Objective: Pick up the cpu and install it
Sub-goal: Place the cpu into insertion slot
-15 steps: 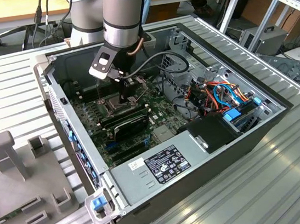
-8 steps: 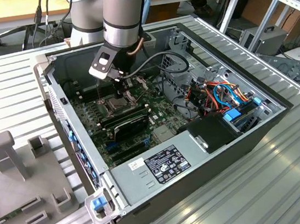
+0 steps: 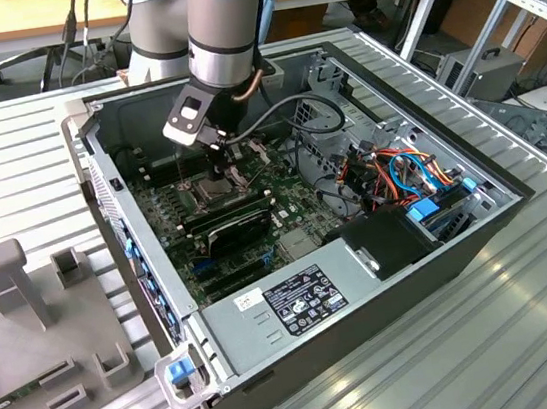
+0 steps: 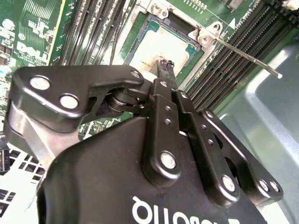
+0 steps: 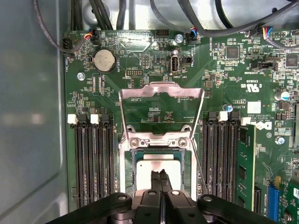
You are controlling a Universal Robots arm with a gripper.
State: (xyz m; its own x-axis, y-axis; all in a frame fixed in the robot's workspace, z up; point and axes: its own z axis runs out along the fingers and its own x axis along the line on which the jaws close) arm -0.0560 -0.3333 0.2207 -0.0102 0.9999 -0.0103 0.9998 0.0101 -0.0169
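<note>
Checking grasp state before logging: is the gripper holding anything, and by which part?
Nothing, it seems: the gripper is shut, its tips over the cpu, which lies flat in the socket.

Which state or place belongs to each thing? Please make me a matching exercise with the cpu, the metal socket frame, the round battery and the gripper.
Things:
1 cpu
2 socket frame
3 round battery
4 gripper

States or places:
A swung up, open
B fingers shut together, just over the chip
C lying flat inside the socket
D silver disc on the green board

Pairs: 1-C; 2-A; 3-D; 4-B
</note>
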